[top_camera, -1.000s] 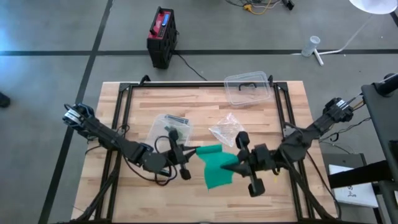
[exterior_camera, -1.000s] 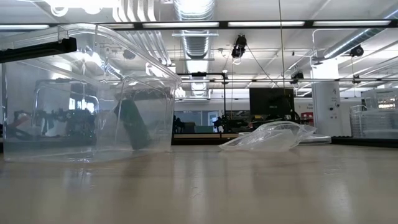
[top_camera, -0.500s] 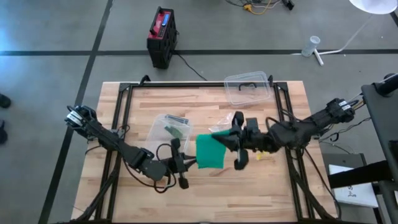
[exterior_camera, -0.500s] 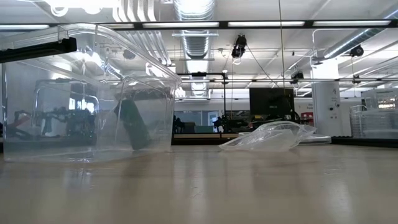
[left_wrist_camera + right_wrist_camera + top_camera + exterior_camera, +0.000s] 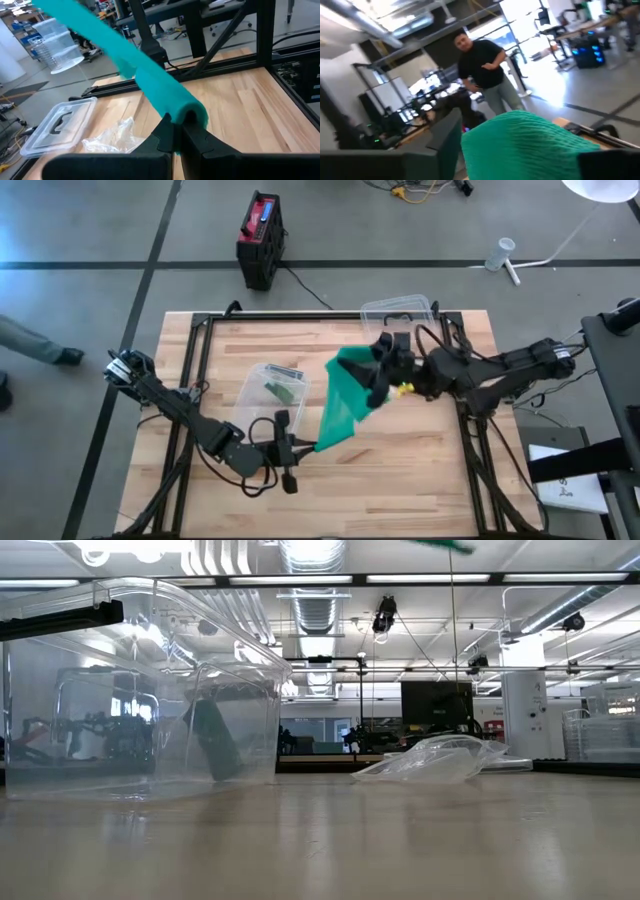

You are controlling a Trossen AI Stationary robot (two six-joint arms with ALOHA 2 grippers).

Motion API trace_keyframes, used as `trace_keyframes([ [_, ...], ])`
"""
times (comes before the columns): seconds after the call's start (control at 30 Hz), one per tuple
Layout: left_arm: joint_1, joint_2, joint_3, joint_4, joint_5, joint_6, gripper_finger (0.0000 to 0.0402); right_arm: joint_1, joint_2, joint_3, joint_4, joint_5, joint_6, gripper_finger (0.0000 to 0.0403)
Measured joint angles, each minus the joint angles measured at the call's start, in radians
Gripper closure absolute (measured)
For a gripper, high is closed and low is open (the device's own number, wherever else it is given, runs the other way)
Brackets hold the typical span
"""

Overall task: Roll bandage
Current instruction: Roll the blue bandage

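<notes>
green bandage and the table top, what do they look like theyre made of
Green bandage: seemingly soft woven or crepe fabric, matte; the right wrist view shows fine ribbing, and it drapes between the grippers. Table top: wood, apparently butcher-block, with visible jointed light planks and a smooth finish.

A grey concrete floor (image 5: 80,240) is being crossed by dark tape lines. A red and black case (image 5: 260,240) is being left on it beyond the wooden worktop (image 5: 420,470). Ceiling strip lights (image 5: 420,579) and ducts (image 5: 310,560) are being shown overhead, and a person in black (image 5: 485,75) is being seen standing in the bright room.
</notes>
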Motion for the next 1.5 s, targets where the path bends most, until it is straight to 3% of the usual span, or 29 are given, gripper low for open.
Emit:
trace_keyframes([
  [0.17, 0.003, 0.0, 0.0, 0.004, 0.058, -0.017, 0.0401, -0.081, 0.02, 0.0, -0.059, -0.015, 0.109, 0.0178],
  [0.37, 0.007, 0.0, 0.0, 0.01, 0.095, -0.023, 0.0401, -0.118, 0.064, -0.001, -0.136, -0.21, 0.141, 0.0147],
  [0.57, 0.008, 0.0, 0.002, 0.011, 0.128, -0.028, 0.0401, -0.121, 0.099, -0.001, -0.26, -0.289, 0.209, 0.0119],
  [0.87, 0.023, 0.0, 0.002, 0.011, 0.128, -0.028, 0.0401, -0.121, 0.148, -0.001, -0.416, -0.322, 0.365, 0.0061],
  [1.0, 0.023, 0.0, 0.002, 0.014, 0.184, -0.024, 0.0401, -0.122, 0.172, -0.001, -0.485, -0.342, 0.437, 0.0055],
  [1.17, 0.023, 0.025, 0.001, 0.078, 0.249, 0.029, 0.0401, -0.115, 0.212, -0.001, -0.47, -0.495, 0.503, 0.0055],
  [1.33, 0.021, 0.055, 0.01, 0.1, 0.296, 0.062, 0.0401, -0.094, 0.249, -0.001, -0.394, -0.766, 0.475, 0.0054],
  [1.5, 0.015, 0.057, 0.011, 0.1, 0.305, 0.079, 0.0401, -0.093, 0.247, -0.001, -0.493, -0.943, 0.44, 0.0054],
])
